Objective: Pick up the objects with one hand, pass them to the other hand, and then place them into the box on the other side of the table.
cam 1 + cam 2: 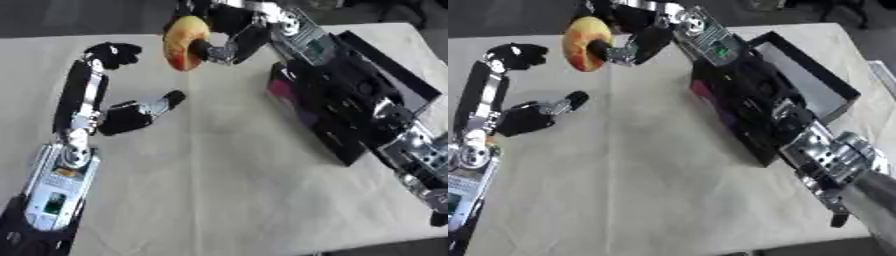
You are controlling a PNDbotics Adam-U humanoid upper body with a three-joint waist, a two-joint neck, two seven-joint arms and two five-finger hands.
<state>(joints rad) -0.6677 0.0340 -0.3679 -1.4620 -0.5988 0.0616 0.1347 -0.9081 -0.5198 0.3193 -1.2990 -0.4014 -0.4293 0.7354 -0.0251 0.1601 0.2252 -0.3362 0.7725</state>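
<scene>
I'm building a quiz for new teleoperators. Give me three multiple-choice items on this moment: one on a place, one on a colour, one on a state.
1. Where does the black box sit on the table?
A. on the robot's left side
B. on the robot's right side
C. in the middle

2. What colour is the held fruit?
A. yellow and red
B. blue
C. white

3. How is the left hand?
A. closed round the fruit
B. inside the box
C. open, holding nothing

Answers:
1 B, the box lies under the right arm at the table's right.
2 A, the fruit shows yellow with red patches.
3 C, only the right hand grips the fruit; the left hand's fingers are spread above bare table.
</scene>
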